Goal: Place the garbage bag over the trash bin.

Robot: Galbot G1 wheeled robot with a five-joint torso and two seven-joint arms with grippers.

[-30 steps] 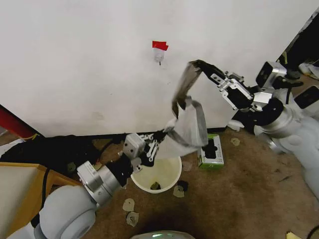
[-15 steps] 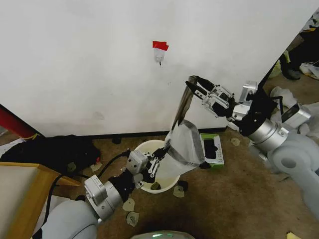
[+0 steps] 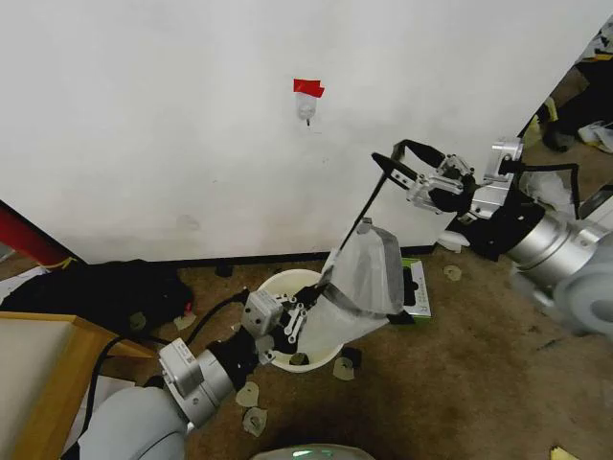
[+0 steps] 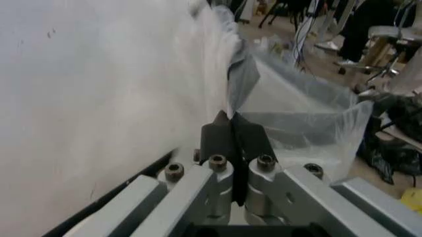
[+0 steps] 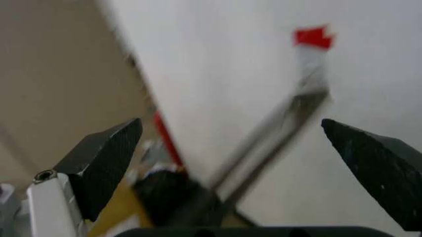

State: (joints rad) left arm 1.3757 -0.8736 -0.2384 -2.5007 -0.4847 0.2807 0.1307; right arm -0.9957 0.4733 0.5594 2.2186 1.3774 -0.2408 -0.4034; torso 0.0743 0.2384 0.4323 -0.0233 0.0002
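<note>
Plastic garbage bag (image 3: 362, 278) over trash bin (image 3: 285, 284) rim.

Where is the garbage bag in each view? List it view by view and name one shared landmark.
Head view: the garbage bag hangs mid-picture above the trash bin, pinched by the left pincer.
Left wrist view: its film spreads just beyond the shut pincer tips.
Right wrist view: a stretched strip of it crosses the gap of the open right pincer.
Shared landmark: the white wall; its red tag shows in the head and right wrist views.
</note>
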